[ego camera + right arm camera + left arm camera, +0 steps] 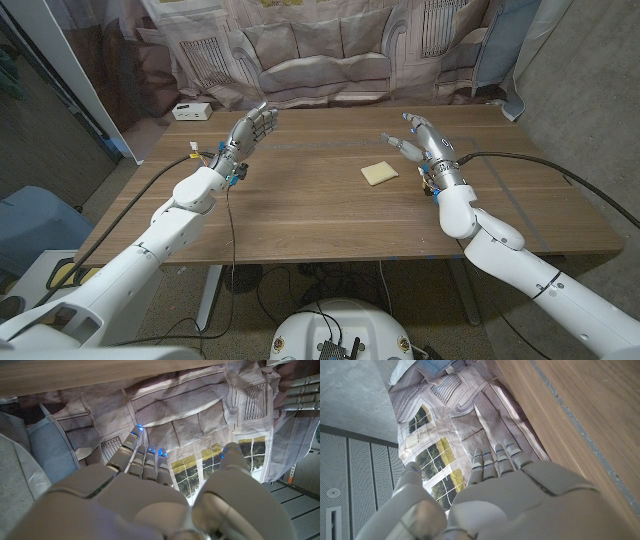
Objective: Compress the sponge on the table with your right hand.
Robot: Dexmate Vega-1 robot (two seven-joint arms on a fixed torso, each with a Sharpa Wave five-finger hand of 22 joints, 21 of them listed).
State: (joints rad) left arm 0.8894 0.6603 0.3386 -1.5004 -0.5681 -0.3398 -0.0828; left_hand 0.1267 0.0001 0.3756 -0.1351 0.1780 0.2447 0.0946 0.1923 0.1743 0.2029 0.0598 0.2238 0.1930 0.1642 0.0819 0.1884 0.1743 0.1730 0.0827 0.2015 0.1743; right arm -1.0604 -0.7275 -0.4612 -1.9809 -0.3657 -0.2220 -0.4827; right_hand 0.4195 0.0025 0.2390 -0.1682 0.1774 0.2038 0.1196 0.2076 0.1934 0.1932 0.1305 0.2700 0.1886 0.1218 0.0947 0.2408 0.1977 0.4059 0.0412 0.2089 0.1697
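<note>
Sponge place: we see the sponge (pixel 379 173) lying flat on the worktop (pixel 300 215), toward its right half
Sponge from hand: just beside our right hand (pixel 418 140), on its inner, nearer side
Nearer hand: the right; our left hand (pixel 248 133) is well apart
Right hand: raised, fingers spread, holding nothing
Left hand: raised, fingers apart, empty

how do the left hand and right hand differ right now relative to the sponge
The right hand hovers close beside the sponge, while the left hand is well away across the table. The right hand's fingers point toward the backdrop; the left hand's point up and back toward the backdrop. Both hold nothing, fingers apart, and neither touches the sponge.
</note>
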